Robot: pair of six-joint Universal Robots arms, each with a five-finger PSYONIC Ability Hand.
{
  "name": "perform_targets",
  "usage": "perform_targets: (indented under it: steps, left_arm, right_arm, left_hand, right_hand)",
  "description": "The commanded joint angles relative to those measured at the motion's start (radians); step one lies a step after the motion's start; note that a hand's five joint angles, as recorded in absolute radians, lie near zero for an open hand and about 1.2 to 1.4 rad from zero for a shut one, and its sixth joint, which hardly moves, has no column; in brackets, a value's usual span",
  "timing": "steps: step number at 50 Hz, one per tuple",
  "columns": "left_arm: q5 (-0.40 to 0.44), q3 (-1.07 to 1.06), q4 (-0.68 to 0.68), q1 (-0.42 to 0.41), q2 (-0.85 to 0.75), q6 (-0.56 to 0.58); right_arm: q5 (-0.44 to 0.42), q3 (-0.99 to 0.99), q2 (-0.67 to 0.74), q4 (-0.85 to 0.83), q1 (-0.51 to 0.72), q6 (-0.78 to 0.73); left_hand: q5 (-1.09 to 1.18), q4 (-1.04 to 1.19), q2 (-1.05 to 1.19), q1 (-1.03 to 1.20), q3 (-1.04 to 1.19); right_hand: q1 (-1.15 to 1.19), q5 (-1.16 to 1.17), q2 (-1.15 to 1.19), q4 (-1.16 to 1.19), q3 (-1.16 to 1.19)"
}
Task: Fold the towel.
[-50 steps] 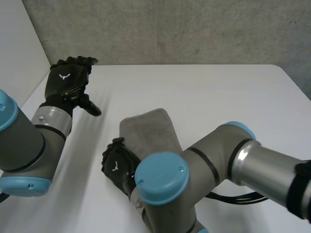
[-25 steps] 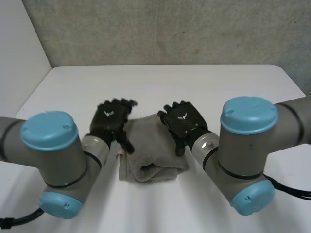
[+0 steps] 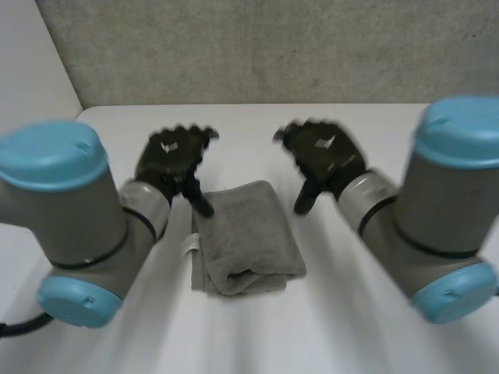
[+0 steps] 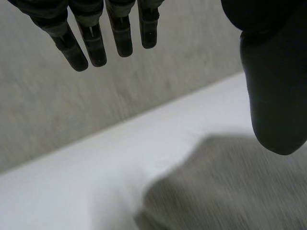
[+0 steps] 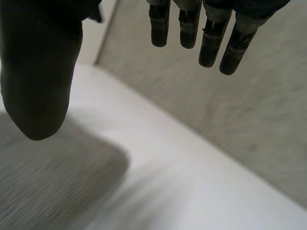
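A grey towel (image 3: 243,238) lies folded into a roughly square pad in the middle of the white table (image 3: 374,327), with a small white label at its left edge. My left hand (image 3: 173,158) hovers just off the towel's far left corner, open, fingers straight and thumb pointing down toward the cloth. To the right of the towel's far end, my right hand (image 3: 325,158) is lifted off the cloth, open as well. In the left wrist view the fingers (image 4: 96,38) and thumb stand apart above the towel (image 4: 225,191). The right wrist view shows spread fingers (image 5: 211,38) over the towel's corner (image 5: 53,187).
A grey wall (image 3: 257,47) runs behind the table's far edge. A white panel (image 3: 31,86) stands at the far left. Both arms reach forward on either side of the towel.
The right hand has lifted off the towel, and has moved right and toward the far edge, while the left hand has moved right, toward the towel. One second ago the right arm lay across the cloth and the left hand stood far left.
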Motion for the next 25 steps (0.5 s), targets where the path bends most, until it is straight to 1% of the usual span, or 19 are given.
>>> perform_targets:
  steps: [1, 2, 3, 4, 5, 7, 10, 16, 25]
  left_arm:
    - [-0.131, 0.082, -0.076, 0.011, 0.103, 0.006]
    - [-0.132, 0.082, -0.076, 0.011, 0.103, 0.006]
    - [-0.159, 0.095, -0.111, 0.014, 0.106, 0.001]
    - [-0.159, 0.096, -0.112, 0.014, 0.106, 0.001]
    - [-0.170, 0.108, -0.142, 0.017, 0.111, 0.001]
    - [-0.171, 0.117, -0.167, 0.017, 0.111, -0.001]
    - [-0.171, 0.137, -0.202, 0.016, 0.126, -0.001]
    - [-0.171, 0.131, -0.202, 0.019, 0.163, -0.002]
    - [-0.170, 0.131, -0.202, 0.020, 0.168, -0.001]
  right_arm:
    - [0.137, -0.013, -0.108, 0.010, -0.072, 0.040]
    - [0.138, -0.013, -0.108, 0.010, -0.072, 0.040]
    - [0.189, -0.024, -0.109, 0.024, -0.072, 0.032]
    - [0.231, -0.033, -0.109, 0.037, -0.073, 0.023]
    - [0.231, -0.033, -0.109, 0.038, -0.073, 0.023]
    - [0.273, -0.036, -0.108, 0.039, -0.069, 0.016]
    - [0.273, -0.034, -0.111, 0.038, -0.067, 0.014]
    - [0.279, -0.022, -0.117, 0.025, -0.069, 0.017]
    - [0.277, -0.022, -0.116, 0.019, -0.070, 0.017]
  left_hand:
    - [-0.199, -0.068, -0.056, -0.066, -0.050]
    - [-0.199, -0.068, -0.056, -0.066, -0.050]
    - [-0.196, -0.065, -0.053, -0.063, -0.047]
    - [-0.196, -0.065, -0.053, -0.063, -0.047]
    - [-0.196, -0.065, -0.053, -0.063, -0.047]
    - [-0.196, -0.065, -0.053, -0.063, -0.047]
    - [-0.201, -0.071, -0.059, -0.069, -0.053]
    - [-0.213, -0.083, -0.071, -0.081, -0.065]
    - [-0.213, -0.083, -0.071, -0.081, -0.065]
  right_hand:
    - [-0.046, -0.065, -0.069, -0.078, -0.065]
    - [-0.046, -0.065, -0.069, -0.078, -0.065]
    - [-0.046, -0.065, -0.069, -0.078, -0.065]
    - [-0.046, -0.065, -0.069, -0.078, -0.065]
    - [-0.046, -0.065, -0.069, -0.078, -0.065]
    - [-0.046, -0.065, -0.069, -0.078, -0.065]
    - [-0.046, -0.065, -0.069, -0.078, -0.065]
    - [-0.046, -0.065, -0.069, -0.078, -0.065]
    - [-0.046, -0.065, -0.069, -0.078, -0.065]
